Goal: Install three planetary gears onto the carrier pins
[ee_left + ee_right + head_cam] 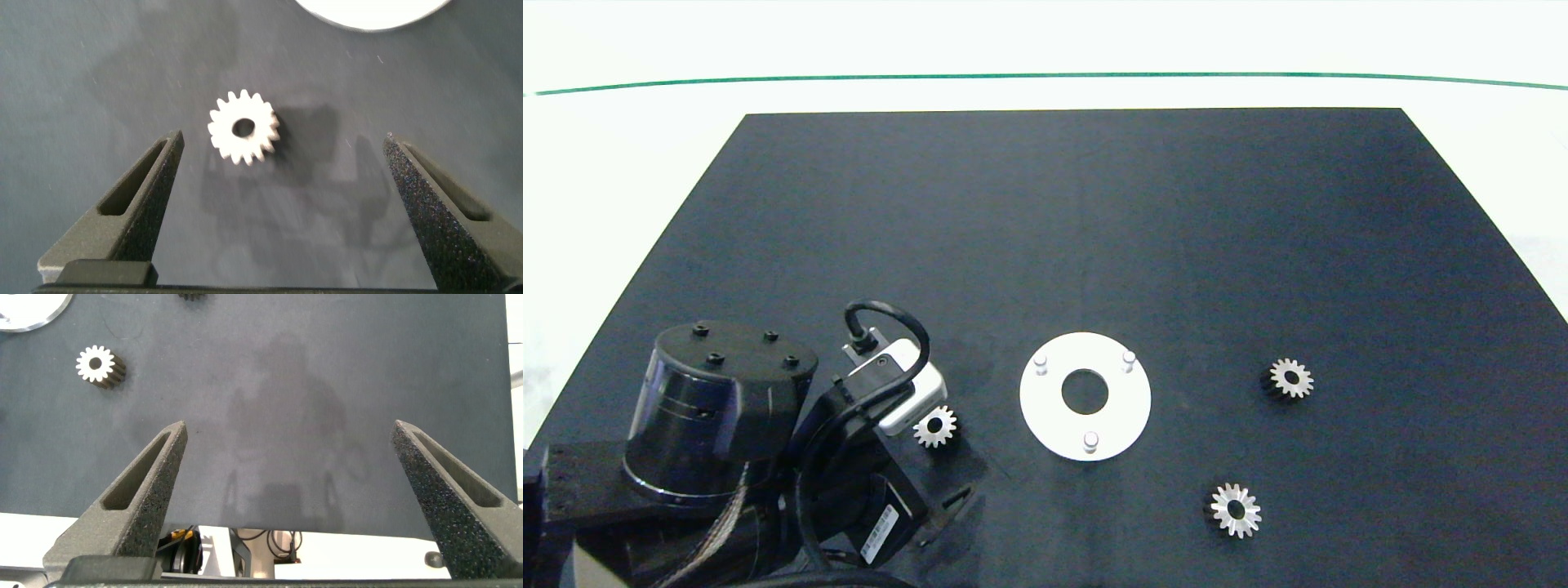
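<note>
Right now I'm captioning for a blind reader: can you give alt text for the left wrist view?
A small silvery gear lies flat on the dark mat, just beyond the left gripper, whose grey fingers are spread wide to either side of it. The white disc shows at the frame's edge.

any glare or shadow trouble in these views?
Head view: the table's pale border is washed out; the white disc is bright, its pins still visible. Left wrist view: the gear is slightly blurred and casts a soft shadow on the mat. Right wrist view: a faint arm-shaped shadow lies on the mat.
</note>
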You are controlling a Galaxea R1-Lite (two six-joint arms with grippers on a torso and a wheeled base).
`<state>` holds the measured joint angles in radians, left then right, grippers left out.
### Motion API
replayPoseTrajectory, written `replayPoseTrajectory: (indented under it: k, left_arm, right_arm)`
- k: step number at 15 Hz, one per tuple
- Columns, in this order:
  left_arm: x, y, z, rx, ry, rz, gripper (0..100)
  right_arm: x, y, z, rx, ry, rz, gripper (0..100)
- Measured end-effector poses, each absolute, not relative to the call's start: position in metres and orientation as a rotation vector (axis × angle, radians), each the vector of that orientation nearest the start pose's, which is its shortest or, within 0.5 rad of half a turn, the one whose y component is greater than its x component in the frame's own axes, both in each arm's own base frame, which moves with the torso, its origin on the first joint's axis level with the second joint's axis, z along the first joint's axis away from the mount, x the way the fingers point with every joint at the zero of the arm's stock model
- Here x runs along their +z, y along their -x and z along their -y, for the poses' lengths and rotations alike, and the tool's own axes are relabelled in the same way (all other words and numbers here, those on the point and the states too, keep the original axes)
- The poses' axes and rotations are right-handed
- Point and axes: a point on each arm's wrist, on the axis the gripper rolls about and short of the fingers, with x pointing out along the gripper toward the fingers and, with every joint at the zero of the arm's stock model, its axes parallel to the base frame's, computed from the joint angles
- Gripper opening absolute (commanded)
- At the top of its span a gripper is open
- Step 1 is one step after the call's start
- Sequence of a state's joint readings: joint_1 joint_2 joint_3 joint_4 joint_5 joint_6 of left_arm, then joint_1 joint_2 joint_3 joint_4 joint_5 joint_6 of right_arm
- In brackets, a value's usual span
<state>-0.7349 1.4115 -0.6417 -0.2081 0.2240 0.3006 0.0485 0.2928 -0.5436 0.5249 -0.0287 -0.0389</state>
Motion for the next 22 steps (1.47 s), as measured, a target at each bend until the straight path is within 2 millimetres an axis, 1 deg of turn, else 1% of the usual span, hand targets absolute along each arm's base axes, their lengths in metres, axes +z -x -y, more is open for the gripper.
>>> replayPoseTrajectory:
  k: [4, 12, 16, 18, 22]
  left_arm:
    - [0.169, -0.178, 0.142, -0.542, -0.558, -0.441, 100]
    - [0.160, -0.192, 0.152, -0.536, -0.564, -0.460, 100]
    - [0.156, -0.196, 0.151, -0.526, -0.572, -0.477, 91]
    - [0.155, -0.200, 0.148, -0.511, -0.579, -0.483, 88]
    - [0.153, -0.205, 0.143, -0.488, -0.587, -0.496, 79]
  right_arm:
    - [0.175, 0.039, 0.003, 0.025, 0.049, -0.270, 100]
    - [0.176, 0.039, 0.003, 0.023, 0.049, -0.269, 100]
    - [0.178, 0.039, 0.003, 0.022, 0.054, -0.260, 100]
    - [0.179, 0.039, 0.003, 0.021, 0.054, -0.258, 100]
    - [0.179, 0.040, 0.003, 0.020, 0.054, -0.258, 100]
